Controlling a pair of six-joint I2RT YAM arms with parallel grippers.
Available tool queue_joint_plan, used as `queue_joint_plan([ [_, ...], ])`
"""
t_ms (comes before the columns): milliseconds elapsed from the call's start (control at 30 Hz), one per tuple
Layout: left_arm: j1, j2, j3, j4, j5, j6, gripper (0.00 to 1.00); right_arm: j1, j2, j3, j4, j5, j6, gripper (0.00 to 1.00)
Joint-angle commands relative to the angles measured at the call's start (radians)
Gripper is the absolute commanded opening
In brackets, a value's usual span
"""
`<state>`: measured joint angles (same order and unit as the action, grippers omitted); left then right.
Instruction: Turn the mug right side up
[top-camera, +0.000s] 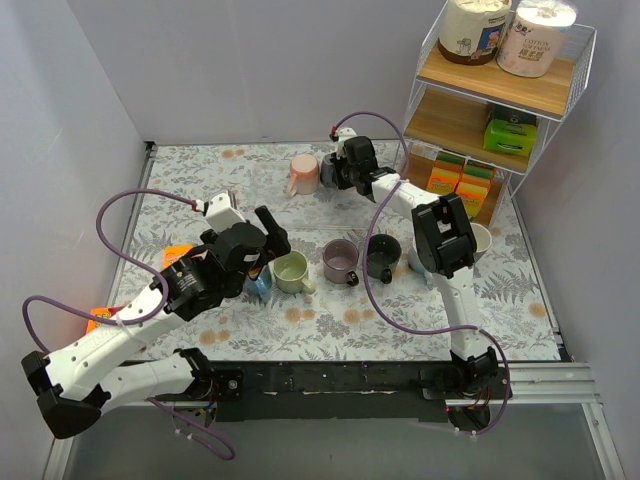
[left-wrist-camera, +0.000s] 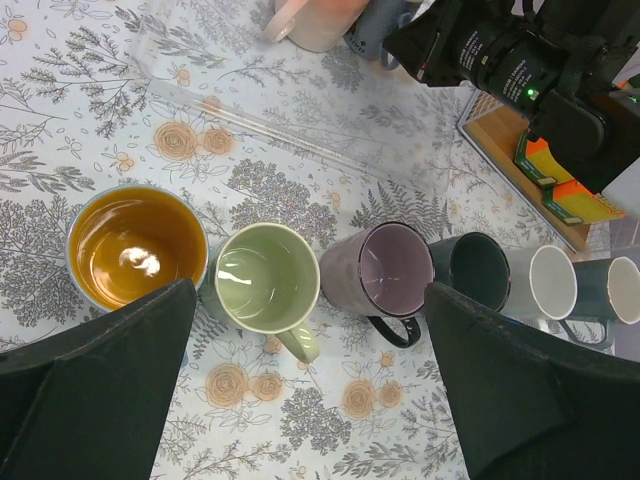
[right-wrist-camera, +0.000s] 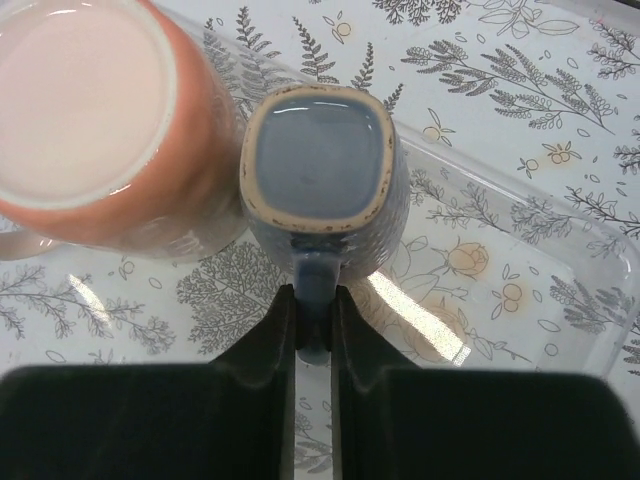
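Note:
A blue mug (right-wrist-camera: 315, 160) stands upside down, base up, in a clear plastic tray (right-wrist-camera: 560, 250) at the back of the table. A pink mug (right-wrist-camera: 90, 110) stands upside down right beside it. My right gripper (right-wrist-camera: 314, 320) is shut on the blue mug's handle; it shows in the top view (top-camera: 338, 172) next to the pink mug (top-camera: 303, 174). My left gripper (left-wrist-camera: 308, 295) is open and empty, hovering over a row of upright mugs; in the top view it (top-camera: 270, 235) is left of centre.
The row holds an orange-lined mug (left-wrist-camera: 135, 245), a green mug (left-wrist-camera: 268, 277), a purple mug (left-wrist-camera: 385, 270), a dark mug (left-wrist-camera: 478, 270), a white mug (left-wrist-camera: 552, 282) and a grey one (left-wrist-camera: 615, 290). A wire shelf (top-camera: 500, 90) with boxes and rolls stands at the back right.

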<state>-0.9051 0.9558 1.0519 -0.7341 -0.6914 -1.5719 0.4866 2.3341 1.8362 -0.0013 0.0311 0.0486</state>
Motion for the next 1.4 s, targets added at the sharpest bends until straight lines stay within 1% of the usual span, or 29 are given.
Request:
queue_joint_plan([
  [0, 0.008, -0.025, -0.007, -0.016, -0.016, -0.007, 0.98, 0.006, -0.004, 0.054, 0.023, 0.053, 0.005, 0.03],
  [133, 0.008, -0.035, -0.01, -0.021, -0.016, -0.01, 0.98, 0.006, -0.001, 0.063, 0.007, 0.09, 0.014, 0.01],
  [233, 0.008, -0.046, -0.015, -0.027, -0.017, -0.016, 0.98, 0.006, -0.016, 0.052, 0.011, 0.085, 0.014, 0.01],
  [467, 0.009, -0.077, -0.032, -0.019, -0.011, -0.028, 0.98, 0.006, -0.104, -0.024, 0.035, 0.078, 0.051, 0.01],
  [667, 0.009, -0.068, -0.038, 0.03, 0.024, -0.004, 0.98, 0.006, -0.249, -0.133, 0.053, 0.026, 0.115, 0.01],
  [833, 0.012, -0.052, -0.047, 0.096, 0.067, 0.024, 0.98, 0.006, -0.375, -0.186, 0.023, -0.023, 0.169, 0.01],
  [867, 0.014, -0.051, -0.049, 0.125, 0.079, 0.032, 0.98, 0.004, -0.393, -0.199, 0.011, -0.063, 0.19, 0.01],
  [967, 0.028, -0.035, -0.05, 0.198, 0.147, 0.065, 0.98, 0.006, -0.473, -0.241, 0.003, -0.129, 0.25, 0.01],
  [1033, 0.064, -0.019, -0.05, 0.249, 0.239, 0.085, 0.98, 0.006, -0.541, -0.261, 0.006, -0.2, 0.296, 0.01],
  [1067, 0.086, -0.011, -0.052, 0.301, 0.275, 0.099, 0.98, 0.006, -0.561, -0.27, 0.004, -0.217, 0.313, 0.01],
  [1100, 0.138, -0.006, -0.053, 0.33, 0.324, 0.104, 0.98, 0.006, -0.6, -0.273, 0.003, -0.256, 0.332, 0.01],
  [1133, 0.164, 0.0, -0.055, 0.36, 0.405, 0.108, 0.98, 0.006, -0.617, -0.275, 0.003, -0.278, 0.362, 0.01],
  [1200, 0.233, 0.012, -0.056, 0.442, 0.475, 0.119, 0.98, 0.006, -0.668, -0.281, 0.009, -0.337, 0.398, 0.01],
  [1233, 0.253, 0.017, -0.058, 0.472, 0.536, 0.122, 0.98, 0.003, -0.683, -0.285, 0.014, -0.362, 0.437, 0.01],
  [1267, 0.274, 0.027, -0.059, 0.531, 0.57, 0.125, 0.98, 0.004, -0.712, -0.29, 0.032, -0.387, 0.462, 0.01],
  [1333, 0.334, 0.043, -0.05, 0.587, 0.634, 0.122, 0.98, 0.001, -0.74, -0.316, 0.064, -0.463, 0.538, 0.01],
  [1367, 0.353, 0.052, -0.05, 0.642, 0.689, 0.119, 0.98, 0.0, -0.766, -0.328, 0.111, -0.488, 0.569, 0.01],
])
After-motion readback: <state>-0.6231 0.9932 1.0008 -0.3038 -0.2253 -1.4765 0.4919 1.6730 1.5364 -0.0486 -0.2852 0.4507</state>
